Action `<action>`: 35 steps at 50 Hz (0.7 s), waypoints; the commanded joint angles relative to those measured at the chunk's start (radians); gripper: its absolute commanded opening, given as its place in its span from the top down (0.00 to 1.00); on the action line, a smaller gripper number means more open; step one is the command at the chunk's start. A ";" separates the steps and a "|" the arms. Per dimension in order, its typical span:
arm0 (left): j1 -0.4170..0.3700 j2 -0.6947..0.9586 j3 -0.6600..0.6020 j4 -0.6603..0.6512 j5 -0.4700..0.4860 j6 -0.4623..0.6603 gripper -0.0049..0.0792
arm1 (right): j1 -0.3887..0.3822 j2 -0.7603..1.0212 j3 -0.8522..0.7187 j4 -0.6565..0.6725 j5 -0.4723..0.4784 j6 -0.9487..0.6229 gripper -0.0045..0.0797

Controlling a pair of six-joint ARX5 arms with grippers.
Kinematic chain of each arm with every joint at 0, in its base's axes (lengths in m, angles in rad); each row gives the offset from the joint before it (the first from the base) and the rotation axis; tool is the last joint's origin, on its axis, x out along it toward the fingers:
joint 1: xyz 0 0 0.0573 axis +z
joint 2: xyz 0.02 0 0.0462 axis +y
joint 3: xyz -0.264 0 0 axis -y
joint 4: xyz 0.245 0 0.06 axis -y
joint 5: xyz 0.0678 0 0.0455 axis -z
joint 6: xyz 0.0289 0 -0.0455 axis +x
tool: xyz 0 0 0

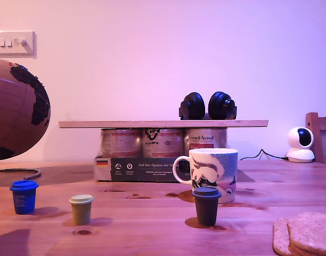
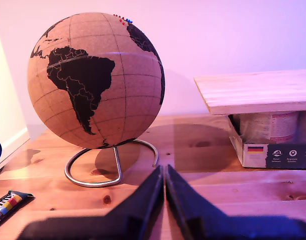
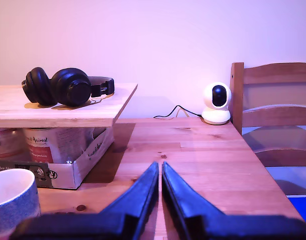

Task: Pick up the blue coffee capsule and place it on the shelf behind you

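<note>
With my first gripper (image 2: 164,192) and my second gripper (image 3: 160,187) both clenched on nothing, I am risking a mix-up — the blue coffee capsule (image 1: 24,196) is sitting near the exterior view's left, just beside the olive-green capsule (image 1: 81,209).

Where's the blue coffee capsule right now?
The blue coffee capsule stands upright on the table at the exterior view's left, below the globe and just left of the olive-green capsule.
</note>
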 commanded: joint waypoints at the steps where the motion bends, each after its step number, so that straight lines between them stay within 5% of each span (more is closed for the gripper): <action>1: 0.056 -0.014 -0.031 0.097 0.202 -0.151 0.96 | -0.009 0.126 0.098 0.116 -0.177 0.135 0.96; 15: 0.055 -0.014 -0.030 0.124 0.203 -0.156 0.96 | -0.009 0.126 0.100 0.137 -0.177 0.136 0.96; 22: 0.055 -0.014 0.004 0.134 0.212 -0.279 0.96 | -0.009 0.126 0.125 0.138 -0.235 0.202 0.96; 35: 0.055 0.002 0.163 -0.074 0.431 -0.292 0.96 | -0.009 0.127 0.240 0.042 -0.413 0.211 0.96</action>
